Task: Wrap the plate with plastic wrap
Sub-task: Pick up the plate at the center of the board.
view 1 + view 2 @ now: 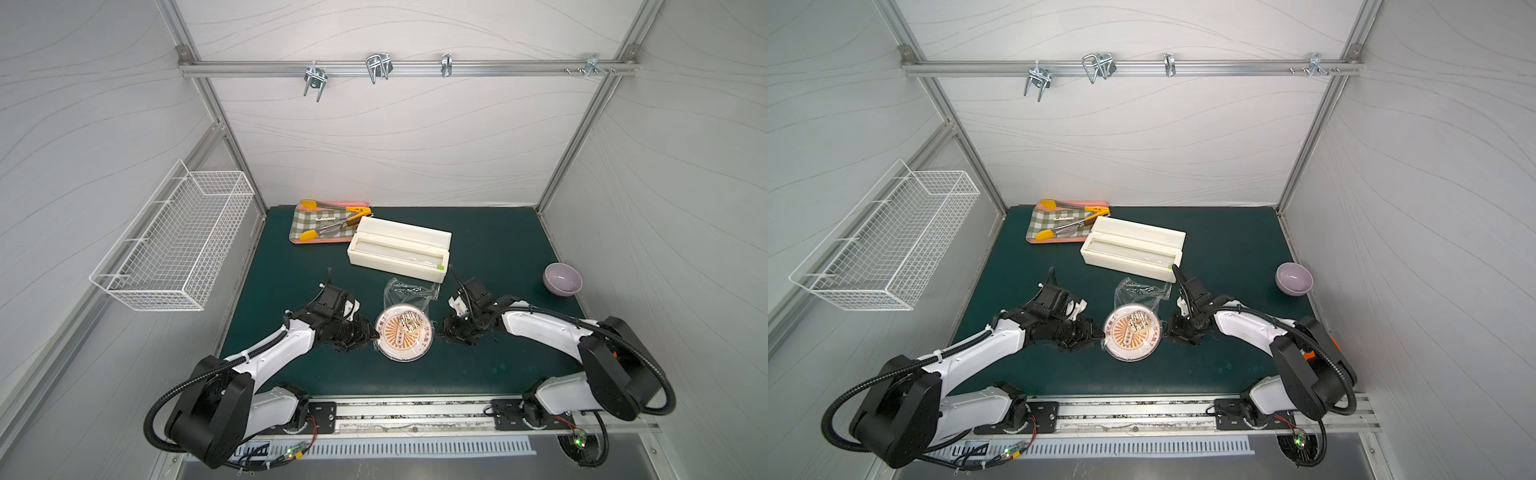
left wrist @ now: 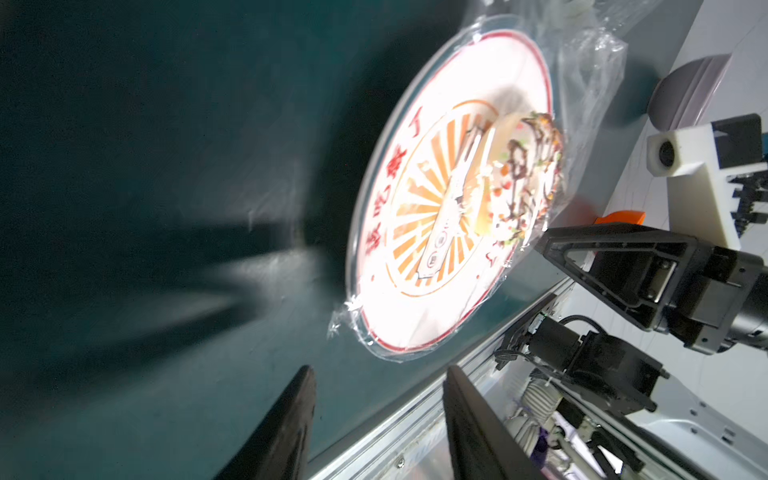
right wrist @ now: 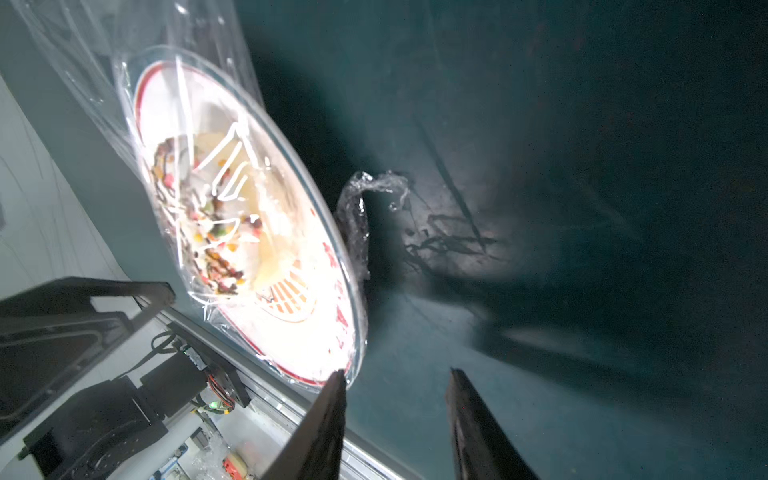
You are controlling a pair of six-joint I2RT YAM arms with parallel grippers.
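— Where is the plate (image 1: pixel 404 332)?
— We see it on the worktop (image 1: pixel 498 249), under the wrap (image 1: pixel 411 291), between the left gripper (image 2: pixel 378 372) and right gripper (image 3: pixel 399 372). Both are part open, holding nothing. We can't read its red rim writing.

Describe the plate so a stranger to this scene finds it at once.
On the dark green table, look in the gap between the left gripper and the right gripper. The plate lies there under clear plastic wrap. It is round, flat and white with an orange sunburst print, unlike the deep lilac bowl far right or the long cream dispenser box behind.
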